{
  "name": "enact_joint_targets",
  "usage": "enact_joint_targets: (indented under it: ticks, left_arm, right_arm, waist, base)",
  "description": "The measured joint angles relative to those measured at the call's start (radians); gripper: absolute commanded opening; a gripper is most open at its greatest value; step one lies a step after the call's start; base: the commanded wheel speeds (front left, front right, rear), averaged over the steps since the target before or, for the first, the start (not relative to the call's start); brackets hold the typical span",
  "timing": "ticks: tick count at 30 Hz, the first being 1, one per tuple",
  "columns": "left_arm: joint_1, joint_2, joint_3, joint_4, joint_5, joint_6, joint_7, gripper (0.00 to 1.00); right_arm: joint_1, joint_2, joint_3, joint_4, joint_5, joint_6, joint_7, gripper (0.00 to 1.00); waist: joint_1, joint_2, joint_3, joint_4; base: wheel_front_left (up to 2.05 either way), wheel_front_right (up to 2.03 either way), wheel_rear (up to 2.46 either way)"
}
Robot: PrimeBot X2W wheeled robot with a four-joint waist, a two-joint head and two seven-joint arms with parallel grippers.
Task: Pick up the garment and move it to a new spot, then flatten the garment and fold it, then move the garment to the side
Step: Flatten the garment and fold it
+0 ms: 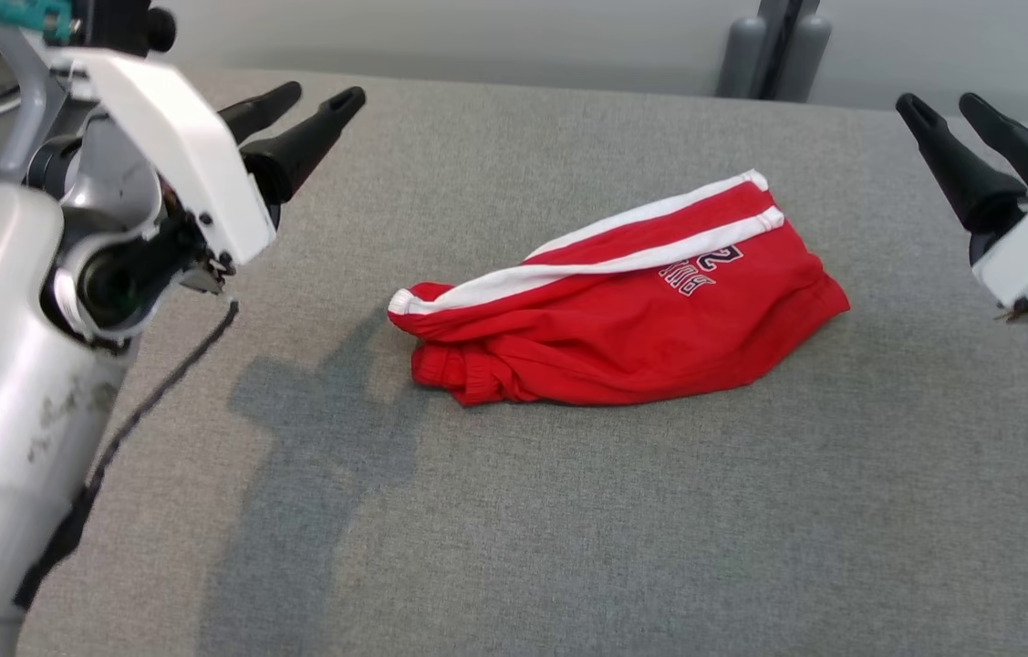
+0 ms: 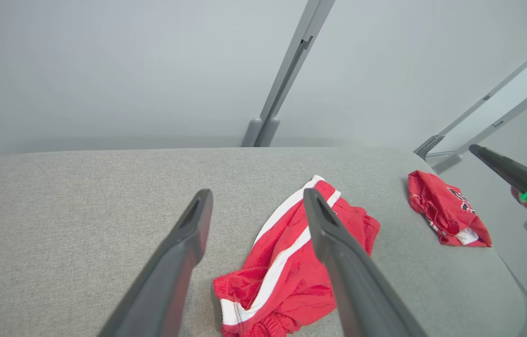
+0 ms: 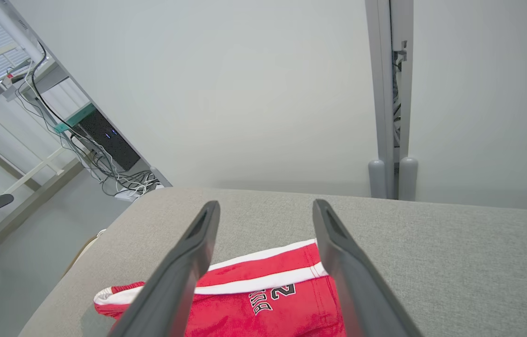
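Two grippers, the left gripper (image 1: 322, 91) and the right gripper (image 1: 939, 99), held their fingers spread and empty. Between the two sets of fingertips, well clear of both, the garment (image 1: 623, 310) lay bunched and creased on the table (image 1: 568, 511). By that look, flattening, folding and moving it aside all remained undone.

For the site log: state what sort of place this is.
Probably a robotics lab: a grey fabric-covered table, bare walls with a grey post, and tangled cables beside a black electronics box.
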Motion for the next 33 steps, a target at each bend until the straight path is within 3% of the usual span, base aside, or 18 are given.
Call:
enact_joint_targets:
  ticks: [4,9,17,25,33]
  left_arm:
    - [0.132,0.007,0.016,-0.083,0.085,0.021,-0.208,1.0]
    - [0.308,0.021,0.046,-0.194,0.179,0.099,-0.441,1.0]
    - [0.55,-0.016,0.058,-0.351,0.285,0.19,-0.718,1.0]
    - [0.663,-0.083,0.022,-0.404,0.39,0.201,-0.834,1.0]
    - [0.732,-0.174,0.024,-0.446,0.502,0.164,-0.846,1.0]
  right_arm:
    - [0.106,-0.004,-0.001,-0.072,-0.025,0.0,-0.151,1.0]
    - [0.232,0.018,-0.013,-0.107,-0.084,0.0,-0.291,1.0]
    - [0.264,0.008,-0.017,0.035,-0.137,0.0,-0.408,1.0]
    - [0.169,-0.065,0.03,0.263,-0.08,0.0,-0.432,1.0]
    - [0.053,-0.108,0.078,0.519,0.015,0.0,-0.312,1.0]
  waist:
    - [0.0,0.0,-0.039,-0.005]
    - [0.0,0.0,-0.065,-0.019]
    - [0.0,0.0,-0.04,0.012]
    - [0.0,0.0,-0.004,0.125]
    - [0.0,0.0,0.041,0.241]
  base:
    - [0.0,0.0,0.0]
    - [0.0,0.0,0.0]
    - [0.0,0.0,0.0]
    - [0.0,0.0,0.0]
    - [0.0,0.0,0.0]
